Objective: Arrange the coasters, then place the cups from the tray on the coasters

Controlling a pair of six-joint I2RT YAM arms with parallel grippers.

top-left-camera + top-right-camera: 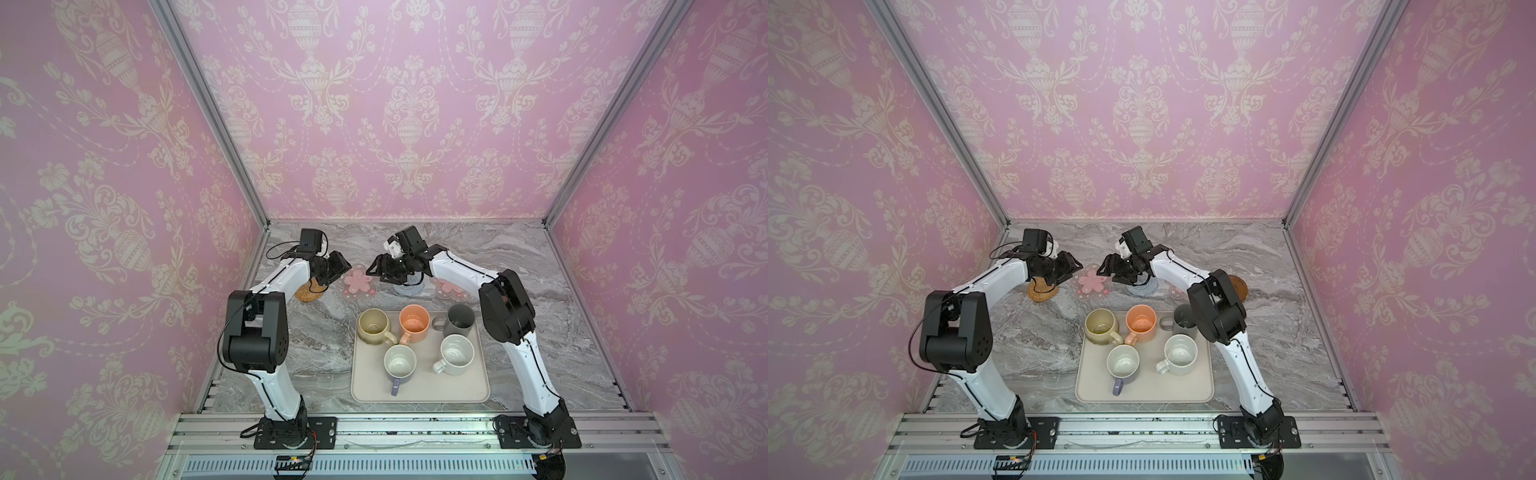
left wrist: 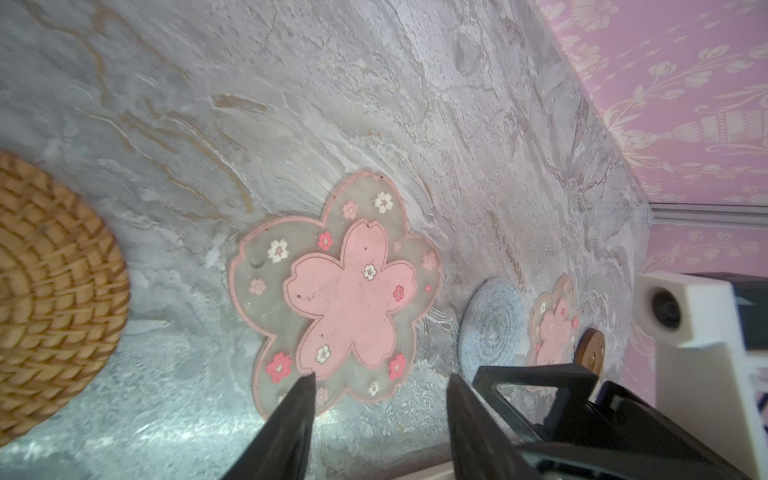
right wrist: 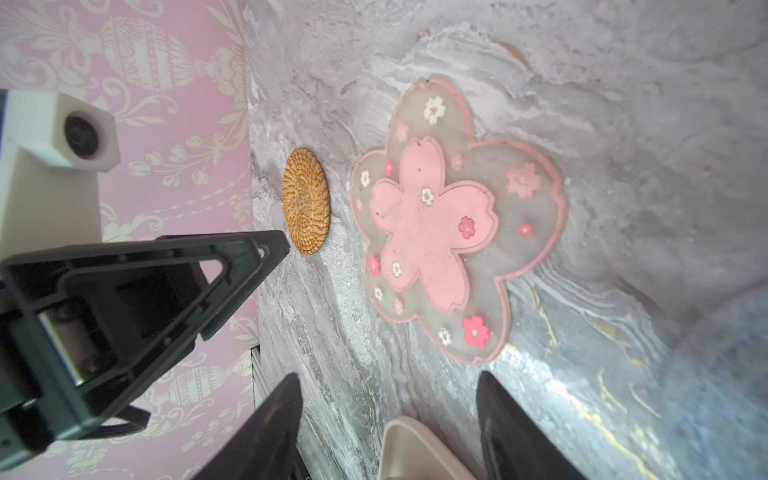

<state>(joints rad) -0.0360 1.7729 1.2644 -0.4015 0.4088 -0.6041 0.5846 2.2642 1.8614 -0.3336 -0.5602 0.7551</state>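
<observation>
We're holding both claws spread and empty, left gripper and right gripper tip to tip, one flower coaster just below between them. We're judging cups next: all five are sitting on the tray on the near side of the claws, beige-yellow mug nearer the left, dark grey mug nearer the right. Right claw is hiding most of the knitted coaster, its arm cutting off the wooden disc.

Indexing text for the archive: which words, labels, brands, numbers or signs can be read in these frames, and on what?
No readable text in any view.
On the flower coaster: only blossoms.
On the speckled cup: only flecks.
On the wooden coaster: dark spots, too small to tell.
On the wallpaper: only ornament.
</observation>
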